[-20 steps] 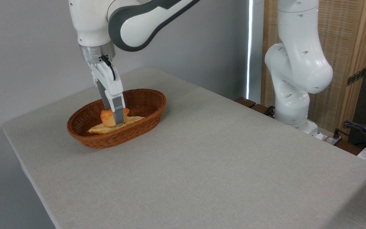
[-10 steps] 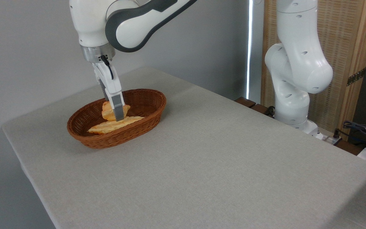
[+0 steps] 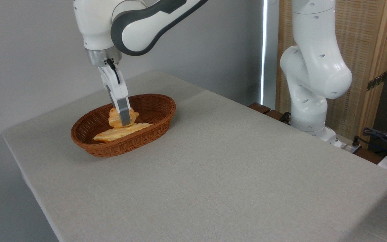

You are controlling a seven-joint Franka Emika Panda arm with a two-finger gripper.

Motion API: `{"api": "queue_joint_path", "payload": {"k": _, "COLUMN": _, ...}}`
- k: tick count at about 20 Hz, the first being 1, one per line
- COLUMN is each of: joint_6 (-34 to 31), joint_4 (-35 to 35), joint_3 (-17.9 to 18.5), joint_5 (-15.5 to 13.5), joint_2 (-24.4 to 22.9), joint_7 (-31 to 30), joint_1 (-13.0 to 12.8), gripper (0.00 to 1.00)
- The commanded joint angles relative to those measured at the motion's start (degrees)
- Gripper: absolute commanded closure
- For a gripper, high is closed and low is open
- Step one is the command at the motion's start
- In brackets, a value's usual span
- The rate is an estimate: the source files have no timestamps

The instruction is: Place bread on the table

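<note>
item 1, the bread: a small, lumpy, golden-orange pastry bun, inside the basket, right by a longer, paler flat pastry; whether the 2 are touching cannot be told. item 2, the hand: pointed down from the white and grey arm, its fingers closing on the bread, only the near grey finger being seen clearly. item 3, the basket: brown oval wicker, set toward the far left of the worktop, a light grey-beige fabric surface shown bare elsewhere. item 4, a white robot base column, stood beyond the right far edge.

step in hand, as judged: the grasp, with the fingers closing on the bread but not yet clamped. next move, as judged: the grip is to be closed, then more height is called for so the rim is cleared, then a sideways carry to bare worktop, a lowering and a release. the flat pastry is to be left undisturbed.
</note>
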Motion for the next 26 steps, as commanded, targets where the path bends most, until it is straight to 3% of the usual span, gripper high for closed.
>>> {"api": "queue_joint_path", "payload": {"k": 1, "joint_6": 0.6, "joint_4": 0.17, "joint_3": -0.09, "joint_5": -0.69, "joint_2": 0.29, "joint_7": 0.4, "joint_1": 0.15, "gripper": 0.78}}
{"api": "queue_joint_path", "payload": {"k": 18, "joint_6": 0.51, "joint_4": 0.61, "joint_3": 0.43, "joint_5": -1.48, "joint_2": -0.59, "joint_7": 0.14, "joint_1": 0.32, "gripper": 0.77}}
{"api": "queue_joint_path", "payload": {"k": 20, "joint_6": 0.43, "joint_4": 2.18, "joint_3": 0.96, "joint_5": -3.14, "joint_2": -1.9, "joint_7": 0.23, "joint_1": 0.94, "gripper": 0.77}}
{"api": "queue_joint_path", "payload": {"k": 22, "joint_6": -0.01, "joint_4": 2.98, "joint_3": 3.32, "joint_5": -4.29, "joint_2": -2.87, "joint_7": 0.14, "joint_1": 1.12, "gripper": 0.76}}
{"api": "queue_joint_path", "payload": {"k": 26, "joint_6": -0.54, "joint_4": 2.9, "joint_3": 8.24, "joint_5": -3.77, "joint_2": -4.37, "joint_7": 0.4, "joint_1": 1.03, "gripper": 0.73}}
